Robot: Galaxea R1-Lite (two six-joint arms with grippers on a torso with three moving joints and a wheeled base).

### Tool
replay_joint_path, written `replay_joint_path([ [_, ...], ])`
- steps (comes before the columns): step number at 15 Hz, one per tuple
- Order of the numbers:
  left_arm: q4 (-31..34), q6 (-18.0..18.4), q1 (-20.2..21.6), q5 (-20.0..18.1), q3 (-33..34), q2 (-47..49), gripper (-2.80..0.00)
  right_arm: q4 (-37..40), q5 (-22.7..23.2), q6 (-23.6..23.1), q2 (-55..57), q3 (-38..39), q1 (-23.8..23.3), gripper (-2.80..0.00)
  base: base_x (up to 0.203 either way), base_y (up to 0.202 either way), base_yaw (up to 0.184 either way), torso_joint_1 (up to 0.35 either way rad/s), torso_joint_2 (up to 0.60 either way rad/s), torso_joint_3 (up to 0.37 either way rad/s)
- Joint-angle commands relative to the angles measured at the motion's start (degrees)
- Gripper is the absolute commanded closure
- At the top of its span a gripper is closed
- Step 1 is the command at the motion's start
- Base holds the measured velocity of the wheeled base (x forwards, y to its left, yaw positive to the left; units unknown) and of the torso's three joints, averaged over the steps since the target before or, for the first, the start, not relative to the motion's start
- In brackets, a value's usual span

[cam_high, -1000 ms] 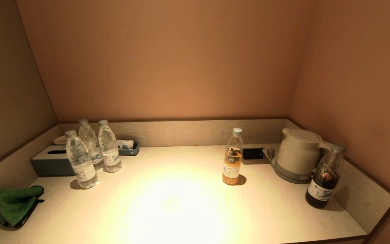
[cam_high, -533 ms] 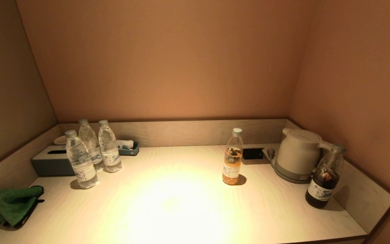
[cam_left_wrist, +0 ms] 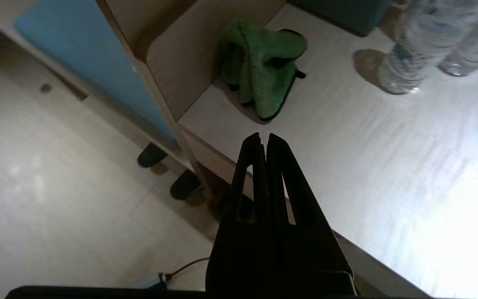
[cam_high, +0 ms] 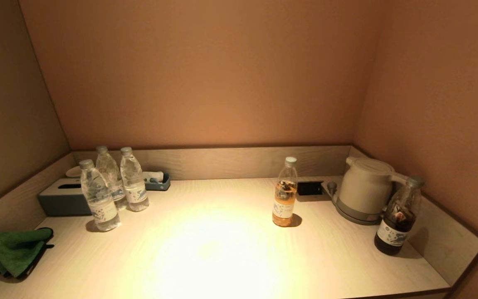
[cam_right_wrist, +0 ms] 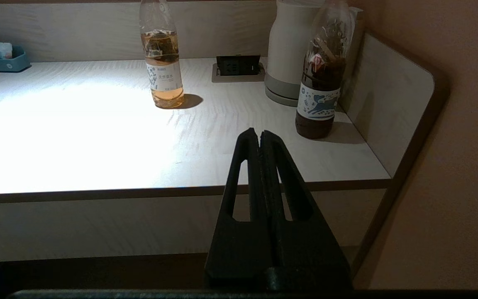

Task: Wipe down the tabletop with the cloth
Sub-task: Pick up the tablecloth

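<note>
A crumpled green cloth (cam_high: pixel 13 250) lies at the near left corner of the pale wooden tabletop (cam_high: pixel 222 253), against the left side panel. It also shows in the left wrist view (cam_left_wrist: pixel 264 70). My left gripper (cam_left_wrist: pixel 263 136) is shut and empty, held off the table's front left edge, short of the cloth. My right gripper (cam_right_wrist: pixel 259 133) is shut and empty, held in front of the table's front edge near the right end. Neither gripper shows in the head view.
Three clear water bottles (cam_high: pixel 98 199) and a grey tissue box (cam_high: pixel 62 199) stand at the back left. A small tray (cam_high: pixel 156 180) sits behind them. An amber bottle (cam_high: pixel 284 195), a white kettle (cam_high: pixel 365 189) and a dark bottle (cam_high: pixel 398 218) stand at the right. Raised panels edge the table.
</note>
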Motion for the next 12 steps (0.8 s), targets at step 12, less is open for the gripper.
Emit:
replay_joint_path([
  [12, -16.67, -4.08, 11.47, 1.47, -13.39, 54.31, 0.00, -0.02, 0.01, -0.01, 0.07, 0.00, 0.02, 0.00, 0.000, 0.000, 0.000, 0.000, 0.00, 0.000],
])
